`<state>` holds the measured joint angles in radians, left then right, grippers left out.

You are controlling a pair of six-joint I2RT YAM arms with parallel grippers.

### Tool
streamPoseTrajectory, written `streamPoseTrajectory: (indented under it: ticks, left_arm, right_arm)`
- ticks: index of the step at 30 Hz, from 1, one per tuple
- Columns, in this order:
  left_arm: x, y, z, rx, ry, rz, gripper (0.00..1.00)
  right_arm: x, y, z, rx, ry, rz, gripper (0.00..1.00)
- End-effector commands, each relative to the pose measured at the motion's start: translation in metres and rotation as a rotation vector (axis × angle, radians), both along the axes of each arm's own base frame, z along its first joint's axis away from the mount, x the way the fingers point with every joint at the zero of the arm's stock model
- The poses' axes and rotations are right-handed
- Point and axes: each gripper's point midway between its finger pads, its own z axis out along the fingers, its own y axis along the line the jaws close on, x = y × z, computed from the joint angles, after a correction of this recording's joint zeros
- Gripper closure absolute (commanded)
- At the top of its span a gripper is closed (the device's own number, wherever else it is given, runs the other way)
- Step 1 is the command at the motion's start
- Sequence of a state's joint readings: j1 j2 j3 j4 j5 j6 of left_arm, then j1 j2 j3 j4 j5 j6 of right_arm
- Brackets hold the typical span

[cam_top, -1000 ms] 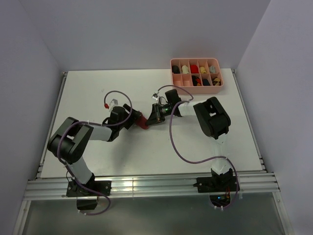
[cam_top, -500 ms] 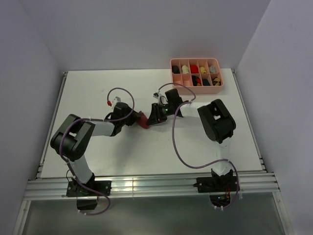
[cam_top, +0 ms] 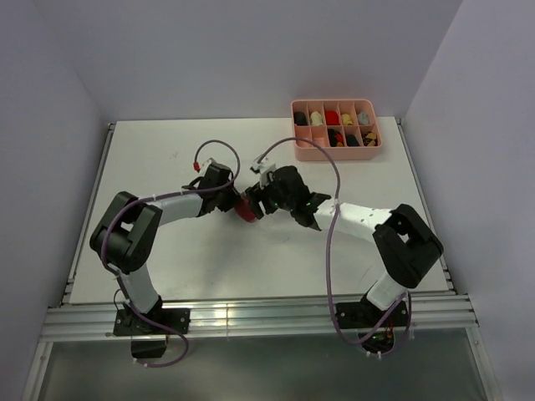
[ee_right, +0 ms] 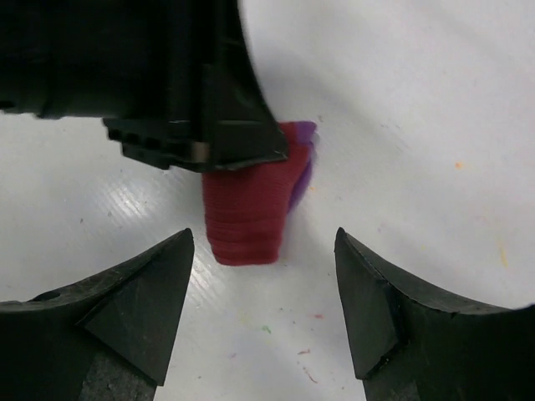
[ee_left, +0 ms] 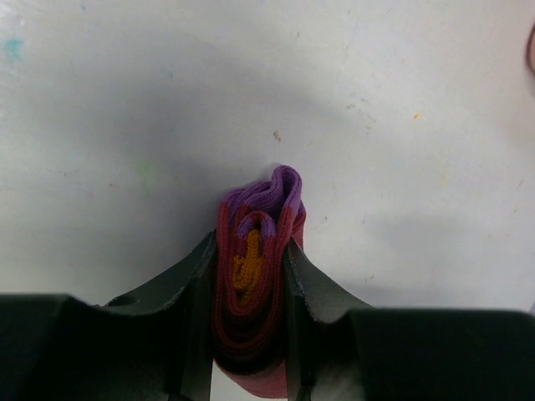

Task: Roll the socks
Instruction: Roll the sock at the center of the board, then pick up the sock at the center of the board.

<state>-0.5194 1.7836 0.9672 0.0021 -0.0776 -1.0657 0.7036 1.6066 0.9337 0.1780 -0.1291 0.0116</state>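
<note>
Socks (ee_left: 259,219) in one rolled bundle, pinched between two left fingers (ee_left: 185,288); two right fingers (ee_right: 138,296) spread apart

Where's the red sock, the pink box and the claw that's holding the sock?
rolled red sock (ee_left: 255,288): left wrist view, on its dark red folded middle.
pink sorting box (cam_top: 334,150): top view, on its front wall.
left gripper (ee_left: 251,246): left wrist view, midway between its fingertips, which squeeze the sock.

Sock (ee_right: 247,207) beyond wide-apart end effector (ee_right: 263,235)
</note>
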Motion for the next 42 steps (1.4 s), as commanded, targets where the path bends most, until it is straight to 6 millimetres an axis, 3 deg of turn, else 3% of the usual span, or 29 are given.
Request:
streamPoseTrajectory:
  ticks: [1,6,8,15,19,29,42]
  left_arm:
    - [-0.04,0.021,-0.036,0.172,0.187,-0.054,0.88]
    - [-0.042,0.019,-0.036,0.177,0.226,-0.061,0.88]
    - [-0.042,0.018,-0.036,0.175,0.238,-0.061,0.88]
    - [-0.042,0.014,-0.033,0.174,0.265,-0.067,0.88]
    - [-0.043,0.011,-0.036,0.163,0.278,-0.075,0.88]
    - [-0.043,0.007,-0.037,0.158,0.297,-0.094,0.88]
    - [-0.046,0.006,-0.04,0.163,0.326,-0.107,0.88]
  right_arm:
    - [0.011,0.002,0.012,-0.099,-0.204,-0.019,0.24]
    - [0.0,0.023,0.016,-0.114,-0.303,0.01,0.22]
    - [-0.001,0.022,0.011,-0.142,-0.323,-0.01,0.22]
    - [-0.016,0.04,-0.011,-0.182,-0.335,-0.007,0.21]
    - [-0.017,0.045,-0.035,-0.216,-0.308,-0.015,0.21]
    - [-0.014,0.042,-0.064,-0.312,-0.346,-0.061,0.24]
    - [-0.014,0.049,-0.081,-0.408,-0.403,-0.104,0.27]
